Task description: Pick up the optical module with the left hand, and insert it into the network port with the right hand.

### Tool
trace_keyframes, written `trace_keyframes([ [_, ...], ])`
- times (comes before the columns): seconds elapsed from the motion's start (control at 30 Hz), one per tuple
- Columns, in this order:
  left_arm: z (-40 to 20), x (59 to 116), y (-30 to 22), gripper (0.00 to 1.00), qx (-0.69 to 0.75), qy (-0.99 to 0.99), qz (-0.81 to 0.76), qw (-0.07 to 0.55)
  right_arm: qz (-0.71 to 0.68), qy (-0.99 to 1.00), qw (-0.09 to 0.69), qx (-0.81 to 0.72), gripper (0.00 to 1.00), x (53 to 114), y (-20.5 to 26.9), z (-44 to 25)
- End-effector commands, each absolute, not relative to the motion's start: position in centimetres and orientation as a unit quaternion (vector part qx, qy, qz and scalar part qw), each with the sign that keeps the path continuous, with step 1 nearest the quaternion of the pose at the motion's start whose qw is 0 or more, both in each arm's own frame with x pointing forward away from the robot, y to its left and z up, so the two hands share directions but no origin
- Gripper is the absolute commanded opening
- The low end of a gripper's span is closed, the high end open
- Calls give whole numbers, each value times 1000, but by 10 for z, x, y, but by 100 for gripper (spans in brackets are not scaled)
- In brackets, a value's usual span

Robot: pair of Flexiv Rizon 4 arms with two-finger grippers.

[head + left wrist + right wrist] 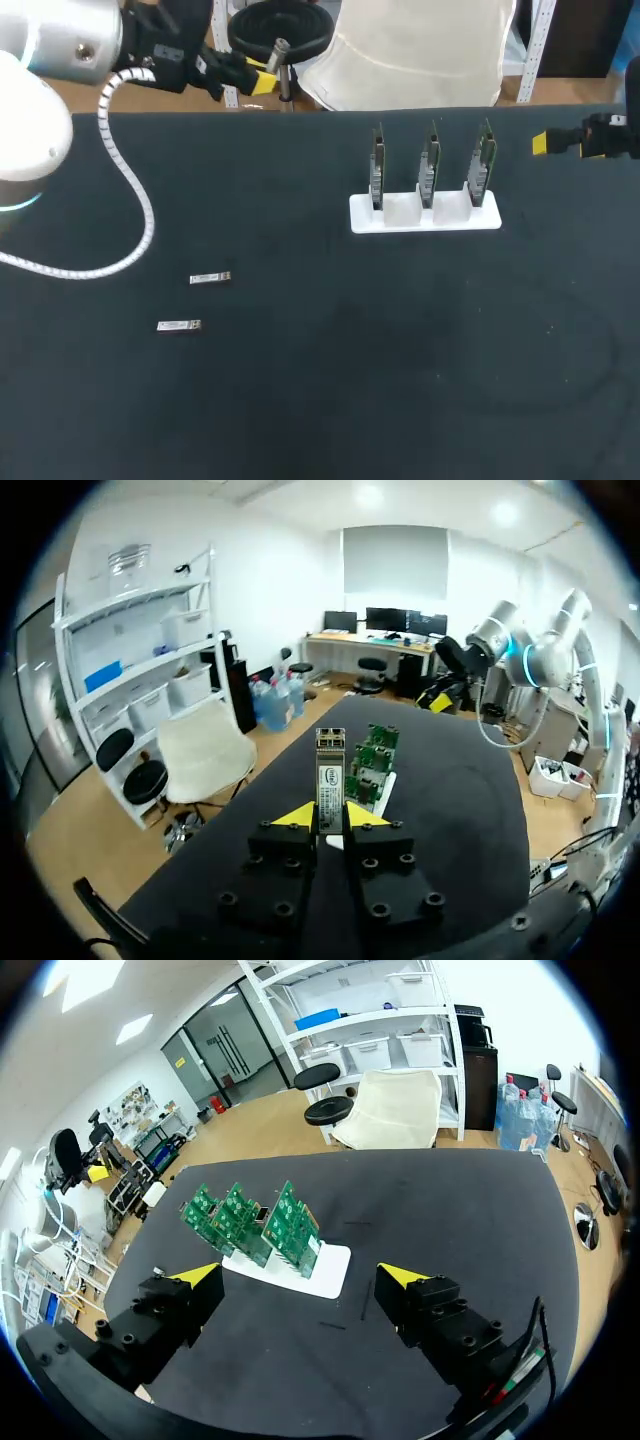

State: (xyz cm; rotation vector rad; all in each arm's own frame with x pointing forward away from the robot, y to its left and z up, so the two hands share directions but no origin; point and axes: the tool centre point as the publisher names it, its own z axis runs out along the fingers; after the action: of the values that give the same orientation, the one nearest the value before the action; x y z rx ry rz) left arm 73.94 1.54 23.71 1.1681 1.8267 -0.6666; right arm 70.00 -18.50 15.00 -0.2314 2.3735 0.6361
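Your left tool is clamped on a small silver metal optical module, which stands upright between the yellow tips, held in the air well apart from the white plastic rack of three upright green circuit boards, on the rack's left-arm side. Your right tool hangs with its fingers wide apart, near the rack's right-arm side. On the black table, one spare silver module lies flat well apart from the rack, and a second spare module lies just beyond it, farther from the rack.
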Motion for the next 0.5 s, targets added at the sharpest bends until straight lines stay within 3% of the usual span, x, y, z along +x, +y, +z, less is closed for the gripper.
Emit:
trace_keyframes([
  [0.03, 232, 747, -1, 0, 451, 627, -370, 516, 243, 908, 330, -88, 100, 700, -185, 150],
  [0.5, 230, 734, -60, 0, 498, 570, -428, 494, 243, 908, 330, -88, 100, 700, -185, 150],
])
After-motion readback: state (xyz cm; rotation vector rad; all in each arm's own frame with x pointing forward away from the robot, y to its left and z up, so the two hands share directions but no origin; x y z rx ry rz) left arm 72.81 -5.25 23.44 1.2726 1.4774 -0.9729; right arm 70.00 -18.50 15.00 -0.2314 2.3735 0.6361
